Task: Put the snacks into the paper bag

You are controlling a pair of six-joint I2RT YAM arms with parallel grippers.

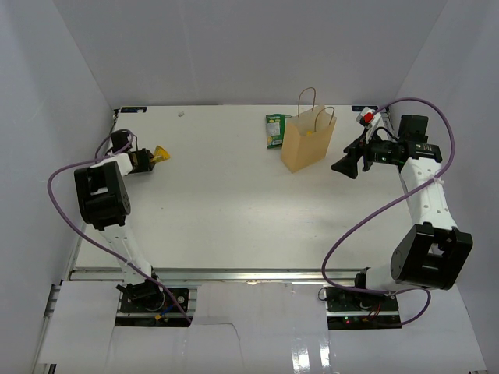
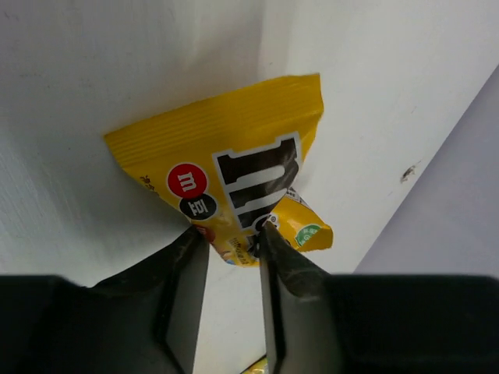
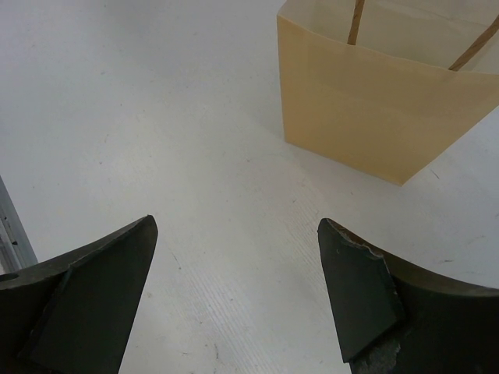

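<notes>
My left gripper [image 1: 150, 159] at the far left is shut on the lower end of a yellow packet [image 1: 162, 153]. In the left wrist view the packet [image 2: 234, 164] sticks out beyond the gripper [image 2: 231, 235], its crumpled end pinched between the fingertips. The tan paper bag [image 1: 308, 142] stands upright at the back centre-right with its handles up, and a bit of yellow shows inside it. A green pouch [image 1: 275, 130] lies flat just behind and left of the bag. My right gripper [image 1: 348, 165] is open and empty, just right of the bag [image 3: 382, 101], with its jaws [image 3: 238, 220] spread wide above the table.
A small red and white object [image 1: 365, 117] sits at the back right by the right arm. White walls enclose the table [image 1: 234, 210] on the left, back and right. The right arm's purple cable [image 1: 366, 218] loops over the right side of the table.
</notes>
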